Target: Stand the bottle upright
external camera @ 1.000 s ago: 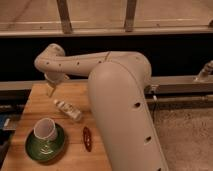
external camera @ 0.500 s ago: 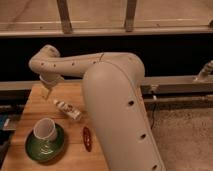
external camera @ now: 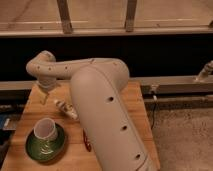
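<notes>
Bottle (external camera: 66,108): lies on its side on the wooden surface (external camera: 135,102), slanted, behind the cup and just right of the end effector; its right end meets the outline of the arm in this view.
Arm (external camera: 102,117): 1 thick cream link fills the foreground, rising from the bottom edge and then bending left across the surface to a rounded wrist.
Saucer (external camera: 33,150): green, at the near left corner of the surface.
Cup (external camera: 45,128): white, sitting on the saucer.
Red object (external camera: 87,142): small and dark red, flat on the surface between the saucer and the arm; what it is, cannot tell.
End effector (external camera: 44,96): points down from the wrist over the left rear of the surface, close beside the bottle's left end; wide or narrow, cannot tell, nor whether it touches the bottle.
Floor (external camera: 185,132): speckled grey, right of the surface.
Ledge (external camera: 100,32): pale, running across above a dark band at the back.
Posts (external camera: 65,15): 2 uprights rising from the ledge.
</notes>
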{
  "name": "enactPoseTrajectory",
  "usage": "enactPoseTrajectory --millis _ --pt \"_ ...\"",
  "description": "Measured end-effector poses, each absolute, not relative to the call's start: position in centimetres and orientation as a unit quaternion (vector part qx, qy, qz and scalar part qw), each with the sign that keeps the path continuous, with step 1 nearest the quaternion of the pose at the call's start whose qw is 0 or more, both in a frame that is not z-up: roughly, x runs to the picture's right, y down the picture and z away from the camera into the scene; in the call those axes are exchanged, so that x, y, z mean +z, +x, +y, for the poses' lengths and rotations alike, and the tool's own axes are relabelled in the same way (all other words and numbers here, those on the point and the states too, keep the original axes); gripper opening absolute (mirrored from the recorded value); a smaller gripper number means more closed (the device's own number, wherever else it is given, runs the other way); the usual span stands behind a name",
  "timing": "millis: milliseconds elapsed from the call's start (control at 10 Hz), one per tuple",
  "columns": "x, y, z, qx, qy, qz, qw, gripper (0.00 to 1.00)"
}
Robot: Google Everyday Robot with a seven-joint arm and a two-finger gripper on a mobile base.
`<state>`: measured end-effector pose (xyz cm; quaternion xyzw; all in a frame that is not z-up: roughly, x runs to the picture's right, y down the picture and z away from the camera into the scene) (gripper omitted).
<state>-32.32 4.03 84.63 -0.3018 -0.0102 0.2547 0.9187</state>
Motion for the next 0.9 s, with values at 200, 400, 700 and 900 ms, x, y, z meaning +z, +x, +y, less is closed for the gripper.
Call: enactPoseTrajectory --millis 200,400,700,900 --pt "85.6 -32.4 5.0 0.254 -0.315 -0.001 0.914 0.79" --pt "86.8 -31.8 6.2 0.259 -0.33 0.01 0.908 0.79" --pt "88.5 -31.1 8.1 0.268 -0.352 0.025 0.897 0.79" --pt "89.3 -30.4 8.7 0.275 -0.359 0.035 0.891 0.79"
